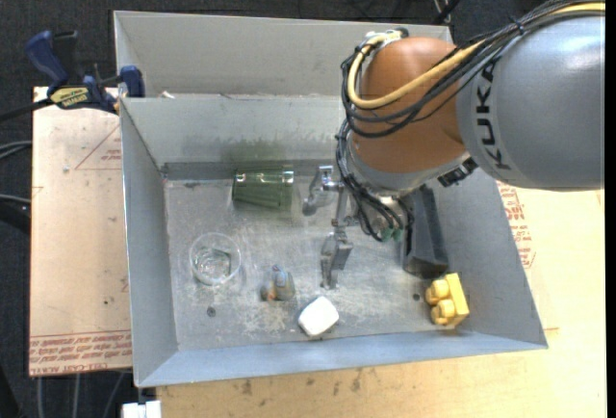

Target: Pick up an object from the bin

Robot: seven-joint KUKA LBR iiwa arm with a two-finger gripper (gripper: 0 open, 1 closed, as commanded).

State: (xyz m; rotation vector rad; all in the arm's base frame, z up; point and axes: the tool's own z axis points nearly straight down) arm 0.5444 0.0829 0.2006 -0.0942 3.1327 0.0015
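Observation:
My gripper (325, 227) hangs over the middle of the bin floor, under the orange cover. Its two metal fingers stand well apart, open, with only bare floor between them. One fingertip is close to the right end of a green translucent jar (262, 189) that lies on its side near the back wall. The other fingertip is a little above and to the right of a small grey and brown piece (279, 284). A white rounded block (318, 317) lies near the front wall, below the gripper.
A clear glass cup (214, 259) sits at the left of the floor. A yellow toy block (447, 300) lies in the front right corner, with a black oblong thing (424, 233) behind it against the right wall, partly under the arm.

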